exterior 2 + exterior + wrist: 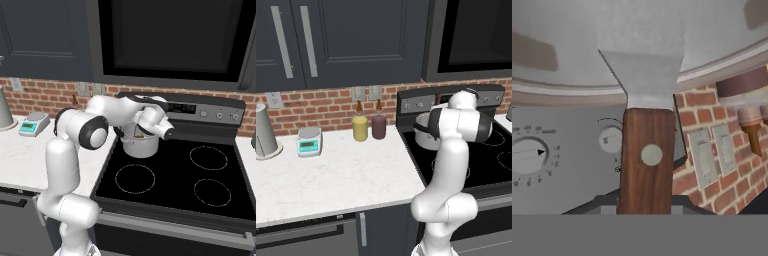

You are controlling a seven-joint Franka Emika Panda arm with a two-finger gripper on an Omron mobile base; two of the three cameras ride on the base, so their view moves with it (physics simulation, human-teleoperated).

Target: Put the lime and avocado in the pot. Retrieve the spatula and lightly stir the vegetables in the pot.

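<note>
The spatula (647, 160) rises from the bottom of the hand view, its reddish-brown handle leading to the flat grey blade (643, 75), which lies against the pale curved inner wall of the pot. My gripper (144, 131) is shut on the handle and hangs tilted over the silver pot (140, 146) on the stove's back left burner. From the left base camera the pot (423, 136) is partly hidden behind my arm. The lime and avocado are hidden; I cannot tell whether they lie inside the pot.
A yellow bottle (360, 127) and a maroon bottle (378, 126) stand on the counter beside the stove. Further left are a small scale (309, 141) and a tall grey paper towel roll. The black stove top (175, 180) has free burners. Stove knobs (527, 155) are close behind.
</note>
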